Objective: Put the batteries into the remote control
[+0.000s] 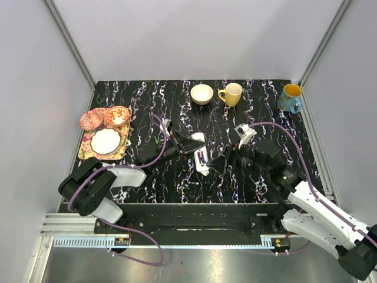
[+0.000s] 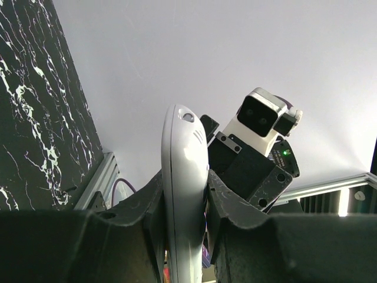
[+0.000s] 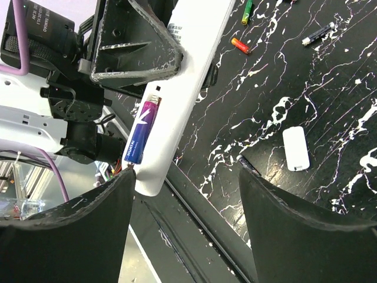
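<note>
remote control (image 1: 201,157) sat clamped near the middle of the black marbled table (image 1: 259,118), gripped across its width by the left gripper (image 1: 189,145), whose jaws were closed tight on the white body. in the left wrist view the handset (image 2: 184,188) stood between the two dark fingers (image 2: 235,206) with its free end pointing toward 12 o'clock. in the right wrist view its open back showed, with a blue-and-purple battery (image 3: 141,132) lying in the slot toward the end at 7 o'clock.

the right gripper (image 1: 218,165) hung at about 4 o'clock from the handset, close beside it. its jaws were spread wide with nothing between them, and no pad touched the handset.

loose on the table, at roughly 1 o'clock in the right wrist view, lay a red-orange battery (image 3: 240,45), a green battery (image 3: 247,10) and a dark battery (image 3: 318,33), all well apart from the handset. a white cover (image 3: 296,148) lay flat on the table at about 3 o'clock.

along the far edge, at 12 o'clock in the top view, stood a bowl (image 1: 202,94), a yellow mug (image 1: 231,94) and a blue mug (image 1: 290,98). a tray (image 1: 88,154) of dishes lay at 9 o'clock.
</note>
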Robot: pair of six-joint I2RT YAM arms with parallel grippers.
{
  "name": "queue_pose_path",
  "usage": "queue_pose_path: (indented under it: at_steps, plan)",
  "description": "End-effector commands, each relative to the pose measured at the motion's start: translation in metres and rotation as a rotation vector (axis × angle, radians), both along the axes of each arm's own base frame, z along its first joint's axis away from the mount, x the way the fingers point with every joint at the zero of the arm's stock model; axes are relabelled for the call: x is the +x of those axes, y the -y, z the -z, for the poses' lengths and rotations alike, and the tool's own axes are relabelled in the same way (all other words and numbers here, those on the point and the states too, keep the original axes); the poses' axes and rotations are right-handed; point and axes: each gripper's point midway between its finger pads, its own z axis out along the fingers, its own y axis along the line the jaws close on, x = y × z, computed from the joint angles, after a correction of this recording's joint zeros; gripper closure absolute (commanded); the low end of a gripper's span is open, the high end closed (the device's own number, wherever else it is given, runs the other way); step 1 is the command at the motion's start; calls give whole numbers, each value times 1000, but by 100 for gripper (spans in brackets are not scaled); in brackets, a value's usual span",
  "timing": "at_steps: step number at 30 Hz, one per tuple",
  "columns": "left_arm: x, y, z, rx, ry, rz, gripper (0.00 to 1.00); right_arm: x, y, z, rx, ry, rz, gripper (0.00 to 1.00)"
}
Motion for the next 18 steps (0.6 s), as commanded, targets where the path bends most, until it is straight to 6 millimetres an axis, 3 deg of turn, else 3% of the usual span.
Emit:
queue_pose_path:
  at_steps: [1,18]
  plan:
    - [-32,-27,-94,-287,332,5,100,3,-4,-8,22,45,-21,24]
    - [-33,-27,-88,-276,325,9,100,9,-9,-14,45,54,-21,25]
